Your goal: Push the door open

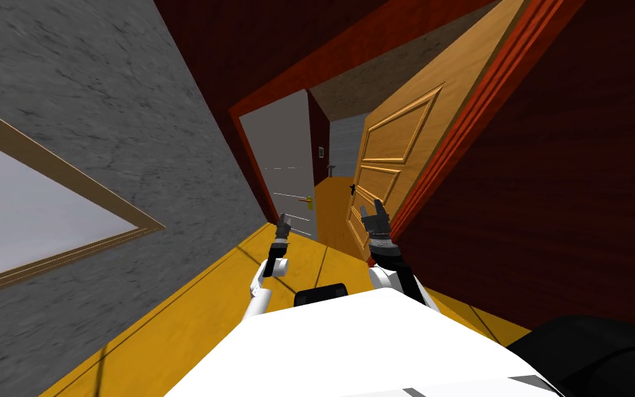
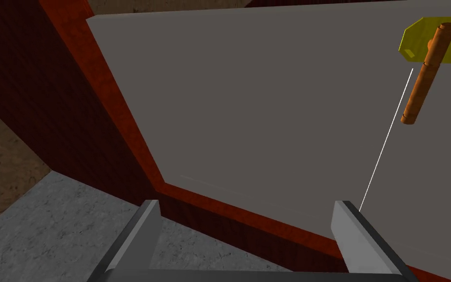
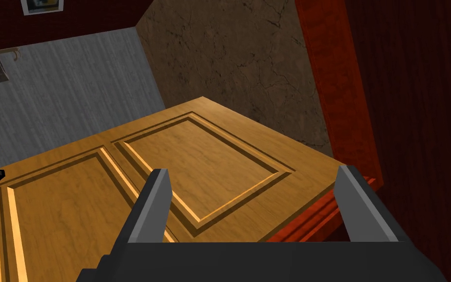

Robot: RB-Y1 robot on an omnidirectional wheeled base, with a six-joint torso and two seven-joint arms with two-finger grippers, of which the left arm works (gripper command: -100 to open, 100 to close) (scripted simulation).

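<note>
Ahead at right, wooden panelled door (image 1: 395, 145) stands swung partway open in red frame (image 1: 471, 117). Right gripper (image 3: 254, 171) sits close to its panelled face, fingers spread, gripping nothing. Left gripper (image 2: 247, 203) faces grey door (image 2: 268, 107) with orange handle (image 2: 422, 78), fingers apart, empty.

Panelled wooden door (image 1: 395, 148), ajar in red frame

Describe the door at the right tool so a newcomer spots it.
Find the red frame in the dark red wall. The wooden door hangs ajar on its right, by the right tool. Recessed panels set it apart from the flat grey door.
</note>
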